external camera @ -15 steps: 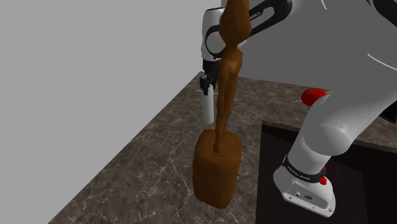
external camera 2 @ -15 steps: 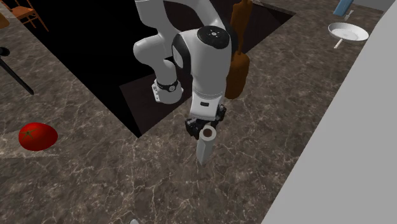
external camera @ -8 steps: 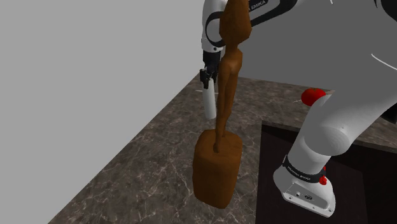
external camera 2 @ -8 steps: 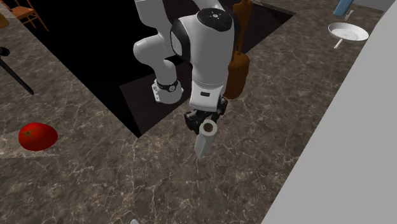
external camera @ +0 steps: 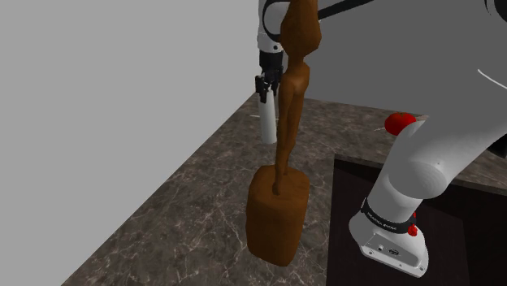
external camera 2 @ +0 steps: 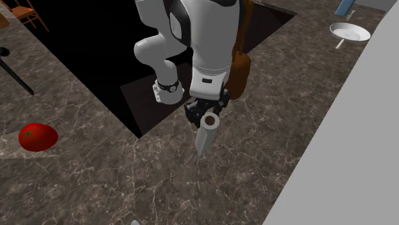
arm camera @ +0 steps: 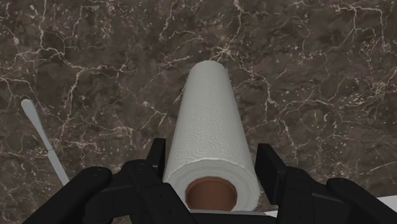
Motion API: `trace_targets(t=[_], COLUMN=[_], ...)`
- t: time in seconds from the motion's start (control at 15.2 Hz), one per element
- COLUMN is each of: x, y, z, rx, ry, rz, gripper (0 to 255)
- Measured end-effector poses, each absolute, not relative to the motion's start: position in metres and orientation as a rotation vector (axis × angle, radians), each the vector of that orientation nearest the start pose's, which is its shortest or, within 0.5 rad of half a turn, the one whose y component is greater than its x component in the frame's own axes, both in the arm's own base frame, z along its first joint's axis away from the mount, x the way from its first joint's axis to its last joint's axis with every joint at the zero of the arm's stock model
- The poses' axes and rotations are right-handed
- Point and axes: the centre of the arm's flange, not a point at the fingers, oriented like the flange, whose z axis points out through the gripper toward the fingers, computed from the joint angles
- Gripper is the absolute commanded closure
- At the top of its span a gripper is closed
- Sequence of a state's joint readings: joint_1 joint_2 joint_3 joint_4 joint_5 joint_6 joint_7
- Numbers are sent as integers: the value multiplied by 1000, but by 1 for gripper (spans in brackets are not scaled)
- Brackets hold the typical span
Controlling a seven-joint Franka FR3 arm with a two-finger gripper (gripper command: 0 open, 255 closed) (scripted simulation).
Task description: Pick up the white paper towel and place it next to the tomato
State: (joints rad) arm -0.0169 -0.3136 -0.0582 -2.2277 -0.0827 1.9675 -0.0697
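My black gripper [arm camera: 211, 170] is shut on the top end of a white paper towel roll [arm camera: 208, 137] with a brown core. The roll [external camera 2: 205, 133] hangs upright, clear above the dark marble counter [external camera 2: 160, 185]. In the shoulder view the roll [external camera: 266, 123] hangs under the gripper [external camera: 265, 88], just behind the brown statue. The red tomato [external camera 2: 38, 137] lies on the counter far toward the second exterior view's left, across the dark recess. The tomato [external camera: 399, 123] peeks out behind my arm in the shoulder view.
A tall brown statue [external camera: 284, 146] on a blocky base stands close to the roll. A sunken black recess [external camera 2: 96, 57] cuts into the counter. A white pan [external camera 2: 348, 31] sits far off by the grey wall [external camera 2: 345, 140]. A thin white utensil [arm camera: 46, 143] lies on the counter below.
The gripper has risen with the paper towel roll, lifting it higher off the counter. The statue and tomato have not moved.
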Motion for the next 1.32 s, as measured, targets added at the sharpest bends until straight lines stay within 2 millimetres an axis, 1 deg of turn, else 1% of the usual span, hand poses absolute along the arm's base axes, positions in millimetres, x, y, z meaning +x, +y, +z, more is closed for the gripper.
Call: trace_targets(t=[0.73, 1.32], x=[461, 464], y=[-43, -43], z=[564, 611], rx=[-3203, -3203], ry=[-43, -43], rz=[-78, -78], gripper=[255, 255])
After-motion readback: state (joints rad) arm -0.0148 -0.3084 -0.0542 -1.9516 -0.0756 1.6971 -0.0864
